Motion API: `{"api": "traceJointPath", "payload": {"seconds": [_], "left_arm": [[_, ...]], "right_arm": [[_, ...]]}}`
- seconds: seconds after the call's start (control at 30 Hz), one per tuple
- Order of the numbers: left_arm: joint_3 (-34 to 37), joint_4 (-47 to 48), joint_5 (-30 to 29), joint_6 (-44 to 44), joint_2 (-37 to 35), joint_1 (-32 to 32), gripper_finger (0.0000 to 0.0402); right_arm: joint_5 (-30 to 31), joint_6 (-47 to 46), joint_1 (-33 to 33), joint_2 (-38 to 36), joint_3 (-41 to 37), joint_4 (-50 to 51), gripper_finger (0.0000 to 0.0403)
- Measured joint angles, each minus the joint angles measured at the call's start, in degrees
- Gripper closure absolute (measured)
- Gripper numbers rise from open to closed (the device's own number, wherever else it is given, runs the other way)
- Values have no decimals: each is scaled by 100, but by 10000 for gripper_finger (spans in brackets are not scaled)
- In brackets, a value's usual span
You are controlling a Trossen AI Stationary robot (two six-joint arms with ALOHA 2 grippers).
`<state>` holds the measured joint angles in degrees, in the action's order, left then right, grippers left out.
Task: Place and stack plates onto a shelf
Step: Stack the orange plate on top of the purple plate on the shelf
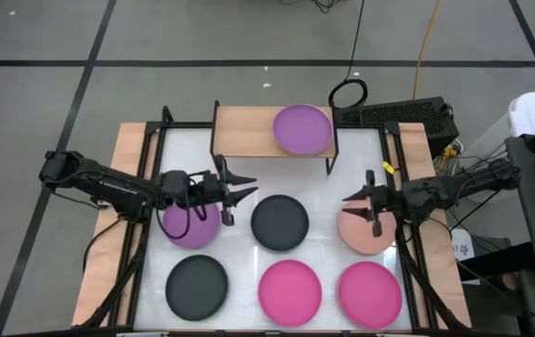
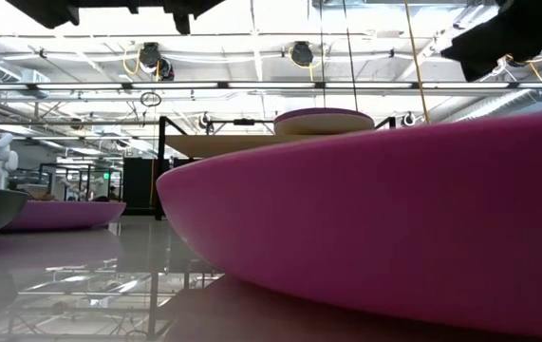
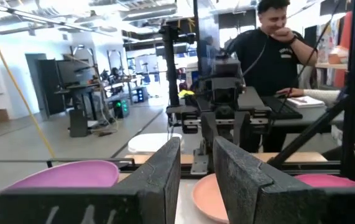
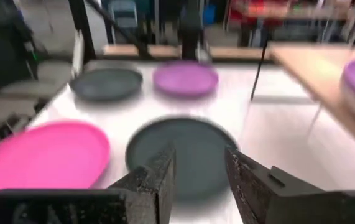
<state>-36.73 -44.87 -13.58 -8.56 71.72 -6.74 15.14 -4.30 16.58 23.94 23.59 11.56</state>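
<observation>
1. White tabletop (image 1: 323, 211), framed in pale wood, fills the overhead scene; the landmark throughout is the shelf (image 1: 244, 134), a light-wood rack at the table's far edge.
2. Nearest the front edge, farthest from the shelf, lie three plates in a row: a black plate (image 1: 197, 285), a hot pink plate (image 1: 289, 291) and a second pink plate (image 1: 370, 291).
3. One row closer to the shelf sit a purple plate (image 1: 187, 227), a second black plate (image 1: 280, 223) and a beige plate (image 1: 363, 231).
4. Left gripper (image 1: 246, 186) hovers between the purple plate and the shelf, fingers spread and empty; right gripper (image 1: 351, 206) hangs over the beige plate, fingers parted, holding nothing.
5. On the shelf's right half rests another purple plate (image 1: 303, 128), lying flat, face up.
6. Round, the plates have no long axis; all lie level.
7. They look rigid, light and matte, so probably not slippery; a pinch across the raised rim seems the only purchase.
8. Beyond the table, a person (image 3: 270, 46) stands in the workshop.
</observation>
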Motion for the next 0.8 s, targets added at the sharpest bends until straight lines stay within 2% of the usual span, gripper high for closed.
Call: {"api": "traceJointPath", "payload": {"seconds": [0.27,0.4,0.57,0.8], "left_arm": [[0,64,0,0,2,0,300],[0,93,0,16,2,0,300],[0,95,0,24,2,0,300],[0,95,0,28,4,0,300]], "right_arm": [[110,-791,0,1671,891,1457,282],[-453,-1330,0,2244,997,1624,282],[-616,-1778,0,2694,997,2127,282],[-641,-2065,2,2929,1228,2446,282]]}}
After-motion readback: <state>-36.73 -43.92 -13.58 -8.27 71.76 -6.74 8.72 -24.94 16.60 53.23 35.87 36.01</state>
